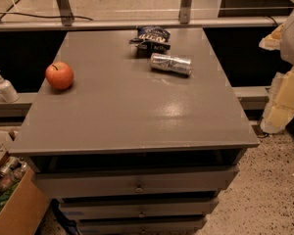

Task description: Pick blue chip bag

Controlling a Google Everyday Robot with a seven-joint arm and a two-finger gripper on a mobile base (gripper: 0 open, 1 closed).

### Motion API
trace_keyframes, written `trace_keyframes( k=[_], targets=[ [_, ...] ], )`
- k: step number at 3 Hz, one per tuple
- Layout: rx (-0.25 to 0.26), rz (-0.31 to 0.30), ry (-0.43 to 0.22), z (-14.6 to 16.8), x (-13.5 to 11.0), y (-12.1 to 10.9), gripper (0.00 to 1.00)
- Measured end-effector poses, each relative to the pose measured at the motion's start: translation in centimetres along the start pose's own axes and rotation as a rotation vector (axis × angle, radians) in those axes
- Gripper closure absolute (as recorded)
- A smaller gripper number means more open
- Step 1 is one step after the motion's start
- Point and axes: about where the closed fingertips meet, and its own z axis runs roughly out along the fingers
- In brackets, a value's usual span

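Drawers point(137, 182) sit nearest, under the counter point(137, 116). From the left: an apple point(59, 75), well apart, then the bag point(150, 37) mid-way along the far edge, with a can point(171, 64) on its side just beside it, nearer and to the right. At the right border hangs the tool point(285, 89), well off the bag; open or closed, I cannot tell. A reach from there could clip the can and roll it, or push the bag off the back. The crumpled bag's long axis seems to run left to right, uncertainly.

floor point(279, 180): speckled | furniture: grey drawer cabinet point(137, 126) | rear: metal rail point(112, 24) | light: dim | gripper point(284, 89): right edge, beside cabinet
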Motion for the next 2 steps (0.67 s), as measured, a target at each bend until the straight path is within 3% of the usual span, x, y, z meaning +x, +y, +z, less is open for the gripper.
trace_keyframes(
  k=[1,2],
  targets=[
    [0.012,-0.009,-0.006,-0.21,0.01,0.05,0.0],
    [0.013,-0.014,-0.063,0.63,-0.08,-0.92,0.0]
  ],
)
